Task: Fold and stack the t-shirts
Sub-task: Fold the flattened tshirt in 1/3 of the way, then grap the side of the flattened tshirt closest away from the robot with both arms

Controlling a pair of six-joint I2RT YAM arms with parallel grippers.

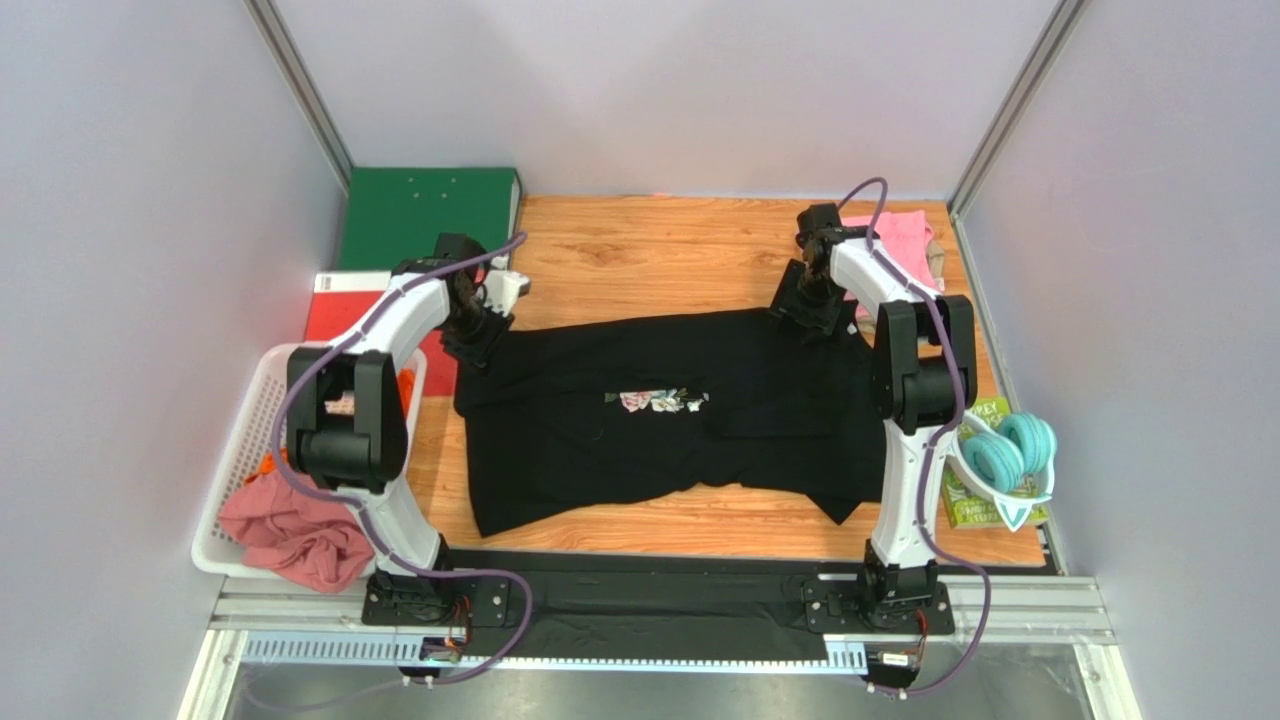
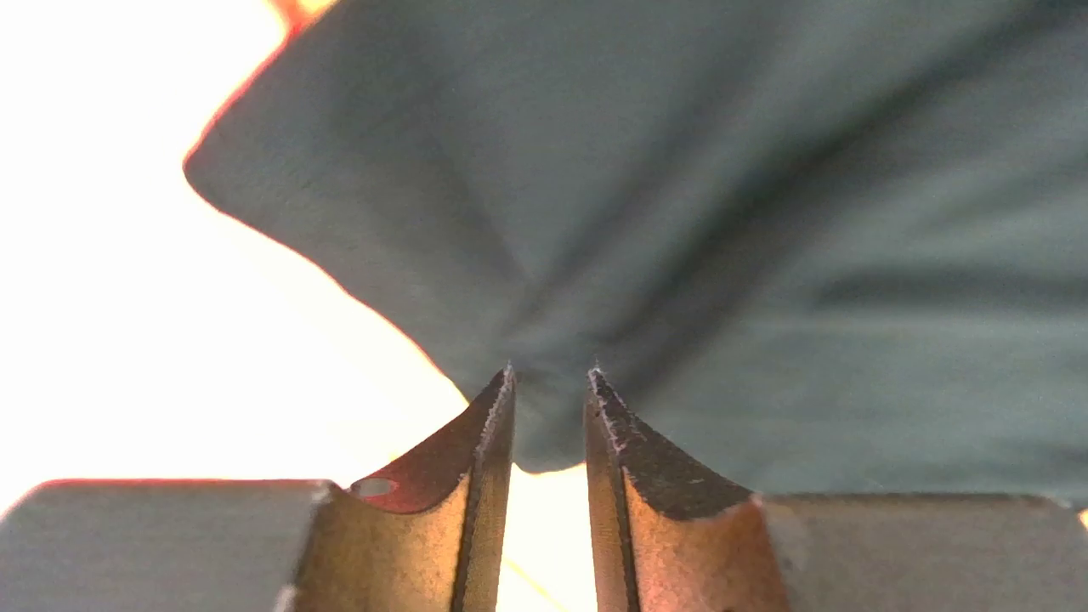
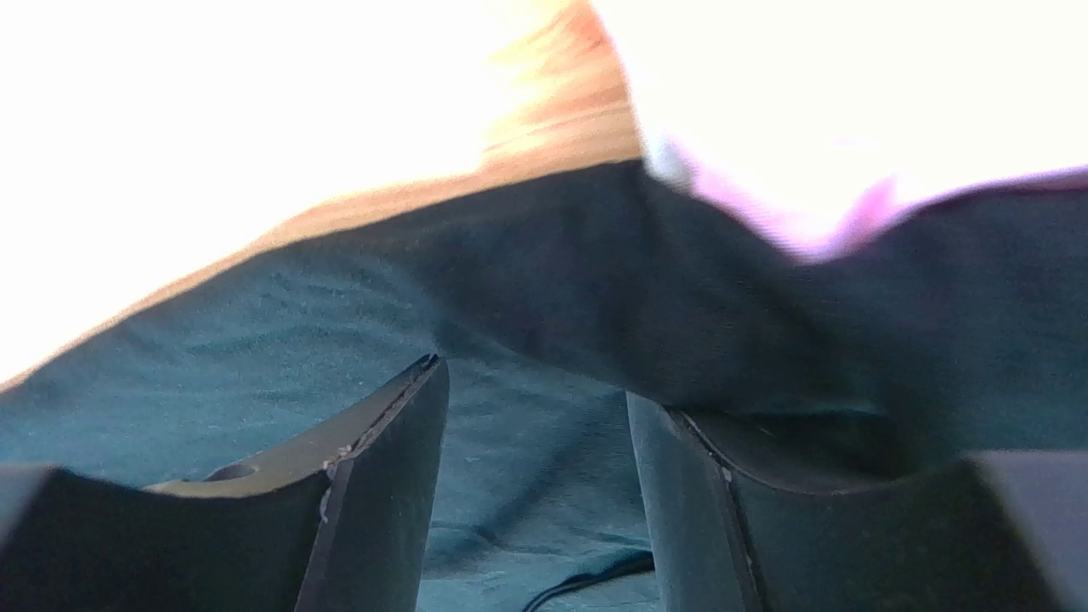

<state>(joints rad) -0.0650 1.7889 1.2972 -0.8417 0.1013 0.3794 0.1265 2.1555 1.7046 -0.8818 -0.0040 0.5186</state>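
One black t-shirt — left hand releasing its edge, right hand released; print unreadable.

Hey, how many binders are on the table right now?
2. A green binder lies in the far left corner; a red binder lies just nearer, partly hidden behind the left arm. Others could be hidden under them.

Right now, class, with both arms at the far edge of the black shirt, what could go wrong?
The left gripper pinches only a small corner of the black shirt; it might slip out on lifting.
The right gripper has its jaws apart over the cloth, so a one-sided pull could skew the shirt.
The pink shirt lies close by the right gripper and might get snagged.
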